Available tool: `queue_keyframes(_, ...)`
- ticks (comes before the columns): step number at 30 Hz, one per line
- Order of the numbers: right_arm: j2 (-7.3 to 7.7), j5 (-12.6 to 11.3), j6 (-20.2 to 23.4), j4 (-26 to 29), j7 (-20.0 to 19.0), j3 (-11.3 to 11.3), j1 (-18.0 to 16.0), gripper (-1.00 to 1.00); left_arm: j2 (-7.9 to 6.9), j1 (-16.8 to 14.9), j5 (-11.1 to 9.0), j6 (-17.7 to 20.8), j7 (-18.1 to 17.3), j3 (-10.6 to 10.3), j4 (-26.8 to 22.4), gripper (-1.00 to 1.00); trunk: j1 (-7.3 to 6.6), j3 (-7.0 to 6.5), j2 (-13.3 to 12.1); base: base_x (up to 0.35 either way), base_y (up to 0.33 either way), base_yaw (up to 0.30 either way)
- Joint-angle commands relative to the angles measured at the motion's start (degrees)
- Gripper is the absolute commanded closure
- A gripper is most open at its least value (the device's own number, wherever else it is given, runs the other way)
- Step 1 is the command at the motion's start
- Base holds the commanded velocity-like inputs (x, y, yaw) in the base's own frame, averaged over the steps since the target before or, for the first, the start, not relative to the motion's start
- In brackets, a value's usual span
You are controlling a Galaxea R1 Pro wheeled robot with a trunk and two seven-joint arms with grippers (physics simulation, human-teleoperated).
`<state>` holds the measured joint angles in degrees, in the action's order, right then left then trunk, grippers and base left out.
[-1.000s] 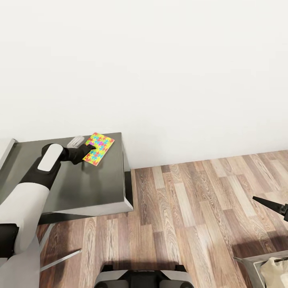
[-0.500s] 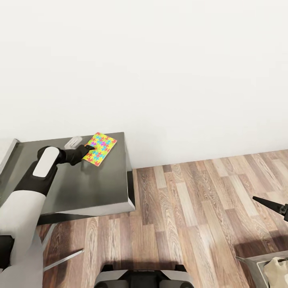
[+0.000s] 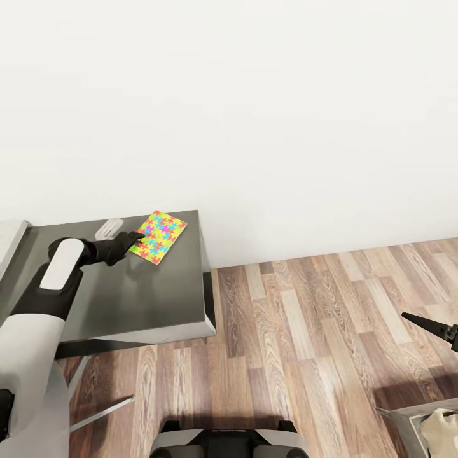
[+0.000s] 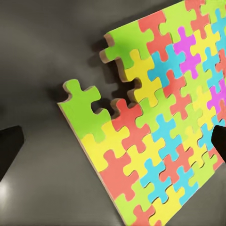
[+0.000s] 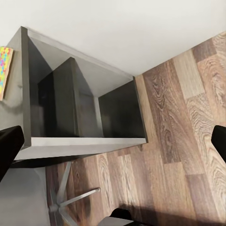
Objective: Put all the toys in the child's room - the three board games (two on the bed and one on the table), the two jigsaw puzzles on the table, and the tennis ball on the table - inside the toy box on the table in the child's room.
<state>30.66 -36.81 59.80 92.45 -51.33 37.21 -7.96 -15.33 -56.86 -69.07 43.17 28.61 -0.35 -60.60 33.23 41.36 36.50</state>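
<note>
Left gripper [image 3: 135,239] at the near-left edge of the jigsaw puzzle [image 3: 158,236], jaws spread wide: in the left wrist view one dark fingertip [image 4: 9,148] over bare grey desk, the other [image 4: 219,141] across the coloured pieces, the puzzle's corner between them. Nothing gripped. Whether the fingertips touch the tabletop, impossible to tell.

Puzzle [image 4: 160,117] flat on the dark grey desk top [image 3: 127,299], toward the back right corner, close by the white wall [image 3: 254,95]; one piece missing along an edge, leaving a notch. Long axis diagonal, running from near the gripper away toward the wall and right-hand edge. Beside the gripper, a small pale object [image 3: 109,227], too indistinct to name.

Right gripper [image 3: 427,325] well apart, high over the wood-plank floor [image 3: 305,331], parted wide in its wrist view, empty. Left arm plainly the nearer.

Probable next step: drawing away, still open, with the puzzle left lying flush.
</note>
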Motion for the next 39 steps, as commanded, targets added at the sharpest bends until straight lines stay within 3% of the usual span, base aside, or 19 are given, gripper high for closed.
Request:
queue_keyframes(1,0.01,0.2,0.2,0.0,-0.3,0.1,0.0,-1.00,-0.05,0.1,-0.7,0.1,0.6,0.1,-0.2,-1.00,0.02,0.05,0.1,0.000,0.003,0.000)
queue_keyframes(19,0.01,0.2,0.2,0.0,-0.3,0.1,0.0,-1.00,-0.07,0.3,-1.1,0.1,0.6,0.6,-0.9,-1.00,0.02,0.05,0.1,0.011,0.006,0.000)
queue_keyframes(39,0.01,0.2,0.2,0.0,-0.4,0.0,0.0,-1.00,-0.10,0.1,-1.1,0.1,0.6,0.5,-1.0,-1.00,0.02,0.05,0.1,0.204,0.144,0.000)
